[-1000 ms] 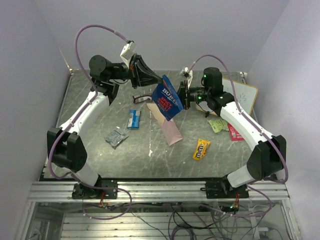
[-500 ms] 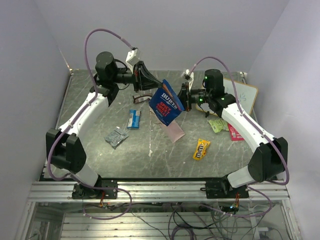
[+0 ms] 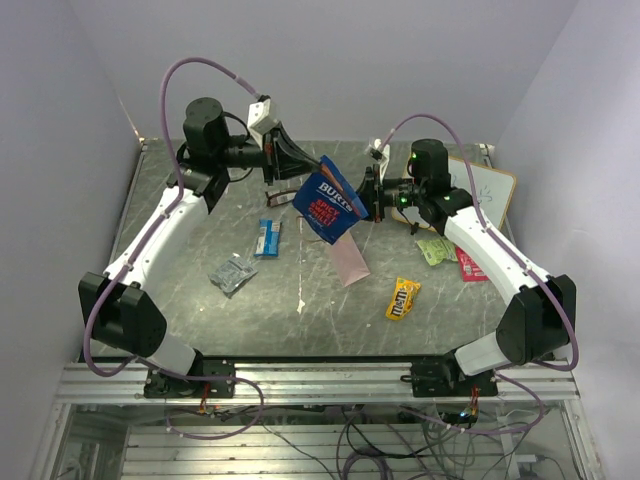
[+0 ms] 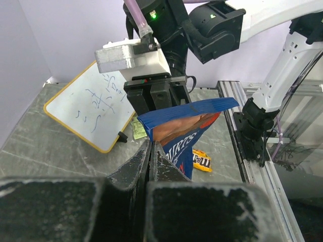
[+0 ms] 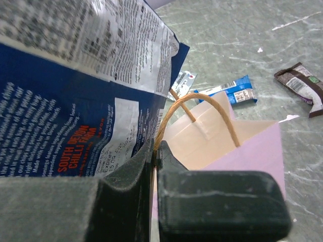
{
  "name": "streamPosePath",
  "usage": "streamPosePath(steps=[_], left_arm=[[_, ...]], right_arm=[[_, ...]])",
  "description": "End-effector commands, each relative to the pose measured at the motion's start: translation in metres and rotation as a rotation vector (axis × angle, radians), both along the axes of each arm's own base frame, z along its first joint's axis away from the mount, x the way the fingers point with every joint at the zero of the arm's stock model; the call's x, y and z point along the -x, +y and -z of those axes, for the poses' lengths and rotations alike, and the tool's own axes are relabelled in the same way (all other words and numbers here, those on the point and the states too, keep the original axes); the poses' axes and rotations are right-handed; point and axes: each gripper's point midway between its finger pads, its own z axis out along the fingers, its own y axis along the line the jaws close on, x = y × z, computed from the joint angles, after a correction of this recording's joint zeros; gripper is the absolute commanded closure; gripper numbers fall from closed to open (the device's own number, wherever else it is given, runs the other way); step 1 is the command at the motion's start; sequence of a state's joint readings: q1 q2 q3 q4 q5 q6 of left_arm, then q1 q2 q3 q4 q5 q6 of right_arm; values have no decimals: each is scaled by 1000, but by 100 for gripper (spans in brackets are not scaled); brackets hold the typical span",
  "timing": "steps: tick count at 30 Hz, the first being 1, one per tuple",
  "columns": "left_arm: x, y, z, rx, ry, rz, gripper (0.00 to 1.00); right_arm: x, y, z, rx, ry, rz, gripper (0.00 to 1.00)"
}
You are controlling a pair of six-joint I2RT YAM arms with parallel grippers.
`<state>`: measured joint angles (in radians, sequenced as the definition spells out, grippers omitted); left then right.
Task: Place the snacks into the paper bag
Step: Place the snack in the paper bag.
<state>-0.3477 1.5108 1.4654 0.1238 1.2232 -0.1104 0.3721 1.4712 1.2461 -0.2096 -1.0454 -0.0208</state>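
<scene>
From above, we see the dark blue chip bag (image 3: 330,202) held over the desk (image 3: 300,310), its long axis running from 1 to 7 o'clock.

Left wrist: the left hand (image 4: 151,147) is clamped on its corner.

Right wrist: the right hand (image 5: 154,151) pinches the paper bag (image 5: 237,151) by its handle (image 5: 212,98), mouth toward 12 o'clock.

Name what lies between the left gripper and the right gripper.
The dark blue chip bag hangs in mid-air between the left gripper and the right gripper; the top external and left wrist views show it.
</scene>
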Motion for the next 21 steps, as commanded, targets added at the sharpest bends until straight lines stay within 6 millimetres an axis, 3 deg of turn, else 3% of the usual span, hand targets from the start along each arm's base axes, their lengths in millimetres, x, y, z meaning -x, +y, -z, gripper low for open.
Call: streamPosePath(steps=[1, 5, 14, 18, 21], left_arm=[[6, 5, -28, 45, -65, -13, 93], [6, 6, -36, 70, -67, -16, 93], [-10, 7, -22, 62, -69, -94, 93], [-8, 5, -26, 104, -63, -86, 93], [-8, 1, -18, 88, -63, -87, 93]], right_arm=[[2, -5, 3, 6, -12, 12, 100], [2, -5, 4, 6, -10, 13, 100], [1, -7, -3, -23, 1, 24, 100], [-3, -14, -10, -62, 29, 31, 100], [-5, -17, -14, -86, 52, 36, 100]])
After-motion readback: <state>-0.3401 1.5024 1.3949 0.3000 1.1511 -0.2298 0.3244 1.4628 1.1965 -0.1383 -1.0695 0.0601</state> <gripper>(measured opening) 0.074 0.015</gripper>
